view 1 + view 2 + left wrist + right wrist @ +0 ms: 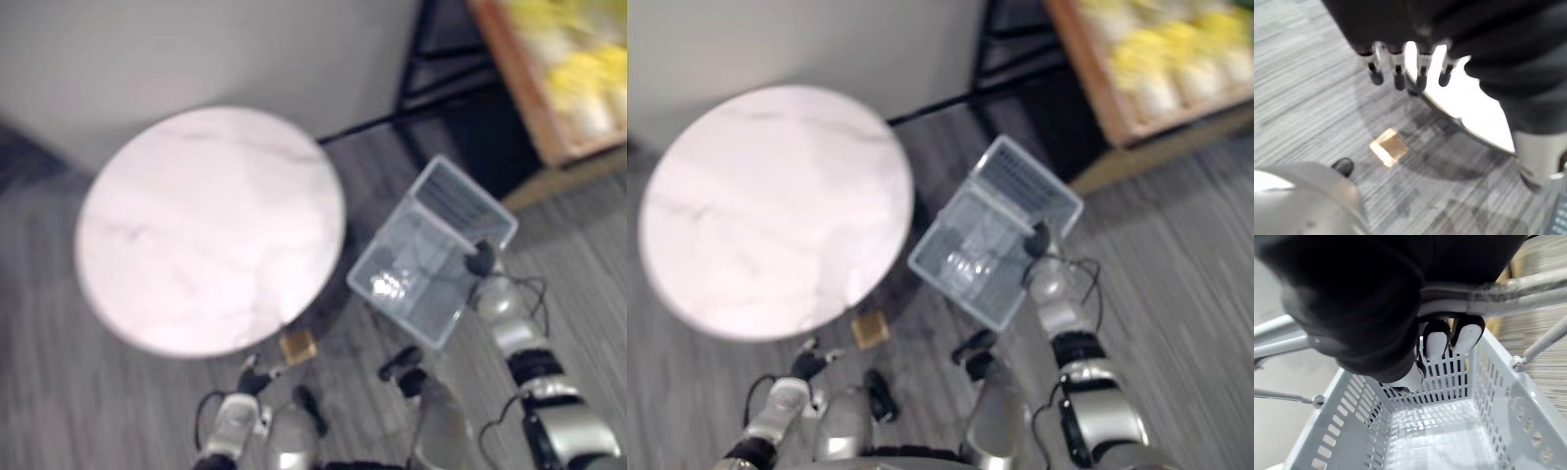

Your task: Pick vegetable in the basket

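Beside the robot's feet stands a round white marble table (211,230), the largest thing in sight, set on grey plank flooring (59,392) before a pale wall (245,49). Well to the right of the table and further back, a wooden shelf (524,88) carries yellow produce (578,69). These may be the vegetables, though they are too blurred to name. A black metal frame (409,64) stands between the table and that shelf. Just right of the table's rim hangs the basket (431,255), a pale grey plastic one with slotted walls. It is held clear of the floor and apart from the table. The right hand (1436,345) carries it, its fingers curled round the basket's metal handle (1488,291). Near the table's closest edge, the left hand (1399,78) hangs with straight, relaxed fingers holding nothing. Below the left hand, by the table's rim, a small wooden block (1389,147) lies on the flooring.
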Robot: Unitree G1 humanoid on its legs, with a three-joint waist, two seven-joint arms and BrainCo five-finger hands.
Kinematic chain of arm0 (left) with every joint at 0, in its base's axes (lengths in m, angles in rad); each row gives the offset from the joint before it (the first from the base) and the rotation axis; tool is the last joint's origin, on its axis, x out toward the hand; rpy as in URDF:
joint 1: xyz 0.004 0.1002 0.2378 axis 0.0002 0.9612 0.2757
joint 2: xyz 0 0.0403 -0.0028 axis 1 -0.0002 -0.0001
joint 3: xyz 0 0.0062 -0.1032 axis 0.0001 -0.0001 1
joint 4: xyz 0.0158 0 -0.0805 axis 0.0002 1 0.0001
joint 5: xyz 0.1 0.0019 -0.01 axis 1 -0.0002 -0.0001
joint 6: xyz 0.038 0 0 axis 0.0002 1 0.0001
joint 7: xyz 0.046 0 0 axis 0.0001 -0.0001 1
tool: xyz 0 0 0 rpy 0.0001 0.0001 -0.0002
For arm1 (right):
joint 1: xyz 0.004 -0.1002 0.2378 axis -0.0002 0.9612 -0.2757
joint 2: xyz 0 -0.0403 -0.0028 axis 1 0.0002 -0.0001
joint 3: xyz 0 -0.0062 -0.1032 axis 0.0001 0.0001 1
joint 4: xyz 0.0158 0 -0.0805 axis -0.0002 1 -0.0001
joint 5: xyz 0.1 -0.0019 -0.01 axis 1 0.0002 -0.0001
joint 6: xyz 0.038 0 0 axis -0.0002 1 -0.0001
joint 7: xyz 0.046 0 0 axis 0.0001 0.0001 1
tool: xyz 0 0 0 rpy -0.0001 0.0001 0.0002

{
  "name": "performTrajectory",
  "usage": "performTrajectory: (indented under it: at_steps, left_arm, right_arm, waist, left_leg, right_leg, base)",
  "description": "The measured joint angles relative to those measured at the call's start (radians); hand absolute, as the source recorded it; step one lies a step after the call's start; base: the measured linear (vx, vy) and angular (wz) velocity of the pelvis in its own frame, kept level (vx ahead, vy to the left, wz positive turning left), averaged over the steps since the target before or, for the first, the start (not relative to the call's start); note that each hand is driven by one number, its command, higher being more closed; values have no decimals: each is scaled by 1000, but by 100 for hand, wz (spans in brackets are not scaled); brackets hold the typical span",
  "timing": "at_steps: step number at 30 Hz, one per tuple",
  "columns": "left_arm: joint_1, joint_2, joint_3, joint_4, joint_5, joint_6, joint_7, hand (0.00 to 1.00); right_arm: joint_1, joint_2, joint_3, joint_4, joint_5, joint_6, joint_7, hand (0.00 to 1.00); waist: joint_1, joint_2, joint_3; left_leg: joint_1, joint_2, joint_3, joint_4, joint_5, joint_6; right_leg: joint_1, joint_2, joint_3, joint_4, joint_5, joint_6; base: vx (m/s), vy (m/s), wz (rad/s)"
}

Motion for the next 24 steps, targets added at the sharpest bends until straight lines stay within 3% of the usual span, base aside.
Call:
performTrajectory:
  at_steps: [2, 4, 6, 8, 9, 10, 11, 12, 13, 15, 17, 18, 20, 21, 22, 24]
  left_arm:
    - [-1, -8, 25, 10, 8, 1, -3, 0]
    - [-2, -18, 23, 30, 29, 10, -10, 0]
    - [-2, -42, 23, 36, 51, 15, -15, 0]
    - [0, -49, 25, 49, 56, 19, -24, 0]
    - [14, -52, 26, 49, 72, 22, -26, 0]
    - [40, -54, 26, 53, 75, 22, -26, 0]
    - [58, -57, 31, 55, 75, 20, -25, 0]
    - [72, -62, 37, 56, 74, 21, -25, 0]
    - [97, -76, 73, 35, 60, 19, -20, 0]
    - [118, -69, 97, 29, 42, 19, -2, 0]
    - [156, -68, 106, 27, 28, 18, 15, 0]
    - [163, -72, 108, 30, 27, 22, 15, 0]
    - [172, -91, 130, 30, 27, 22, 17, 0]
    - [178, -107, 137, 32, 26, 23, 17, 0]
    - [186, -115, 137, 40, 25, 24, 17, 0]
    - [176, -91, 136, 42, 28, 22, 16, 0]
  right_arm:
    - [95, 4, -20, -68, 3, 0, 16, 100]
    - [191, 7, -56, -125, 19, 0, 24, 100]
    - [305, 32, -136, -193, 45, -6, 22, 100]
    - [376, 61, -165, -201, 72, -20, 23, 100]
    - [422, 91, -168, -201, 102, -24, 22, 100]
    - [454, 128, -164, -193, 110, -23, 24, 100]
    - [471, 152, -158, -186, 110, -21, 24, 100]
    - [476, 161, -153, -178, 110, -21, 25, 100]
    - [485, 160, -143, -135, 108, -21, 29, 100]
    - [486, 161, -150, -61, 115, -14, 31, 100]
    - [497, 156, -183, -5, 150, 2, 19, 100]
    - [497, 147, -208, 23, 154, 6, 14, 100]
    - [498, 128, -261, 91, 160, 8, 2, 100]
    - [503, 113, -286, 140, 175, 11, -10, 100]
    - [503, 107, -294, 169, 176, 12, -12, 100]
    - [518, 134, -315, 223, 182, 17, -12, 100]
  waist:
    - [-36, 6, -20]
    - [-77, 8, -48]
    - [-129, 16, -85]
    - [-141, 21, -118]
    - [-135, 31, -128]
    - [-133, 41, -133]
    - [-125, 41, -135]
    - [-118, 39, -136]
    - [-75, 40, -141]
    - [-50, 43, -142]
    - [-49, 46, -145]
    - [-49, 50, -148]
    - [-47, 59, -154]
    - [-41, 77, -162]
    - [-22, 85, -172]
    - [-26, 34, -213]
  left_leg:
    - [56, 22, 84, 5, 3, -1]
    - [105, 30, 144, 29, 22, -17]
    - [143, 41, 166, 112, 105, -16]
    - [143, 68, 166, 206, 207, -4]
    - [139, 120, 143, 328, 338, 45]
    - [104, 183, 72, 491, 312, 133]
    - [49, 184, -35, 592, 215, 155]
    - [2, 152, -129, 632, 171, 141]
    - [-96, 73, -292, 667, 95, 115]
    - [-195, 33, -376, 643, 50, 106]
    - [-304, 1, -429, 537, 26, 93]
    - [-343, -26, -452, 450, 26, 92]
    - [-387, -97, -479, 170, 66, 46]
    - [-385, -111, -490, 6, 172, 31]
    - [-363, -124, -488, -2, 216, 58]
    - [-371, -181, -461, 27, 142, 126]
  right_leg:
    - [-30, 61, 94, 6, -11, 23]
    - [-54, 86, 170, 52, -51, 32]
    - [-66, 105, 255, 90, -93, 40]
    - [-60, 134, 308, 75, -103, 43]
    - [-22, 179, 364, 25, -106, 41]
    - [30, 234, 429, -35, -111, 33]
    - [58, 265, 495, -56, -115, 29]
    - [70, 276, 539, -63, -118, 27]
    - [90, 306, 661, -72, -126, 30]
    - [133, 332, 777, -92, -133, 44]
    - [187, 335, 891, -113, -150, 73]
    - [202, 325, 931, -120, -157, 86]
    - [217, 300, 1003, -120, -187, 137]
    - [236, 302, 1042, -123, -210, 174]
    - [251, 298, 1072, -129, -218, 183]
    - [274, 250, 1066, -150, -204, 200]
  base:
    - [266, -157, -172]
    - [349, -138, -155]
    - [370, -112, -119]
    - [365, -112, -112]
    - [491, -167, -170]
    - [479, -164, -188]
    - [265, -69, -165]
    - [287, 36, -231]
    - [278, 89, -223]
    - [339, 189, -228]
    - [342, 253, -176]
    - [362, 350, -138]
    - [373, 409, -111]
    - [325, 358, -96]
    - [557, 492, -91]
    - [514, 325, -38]
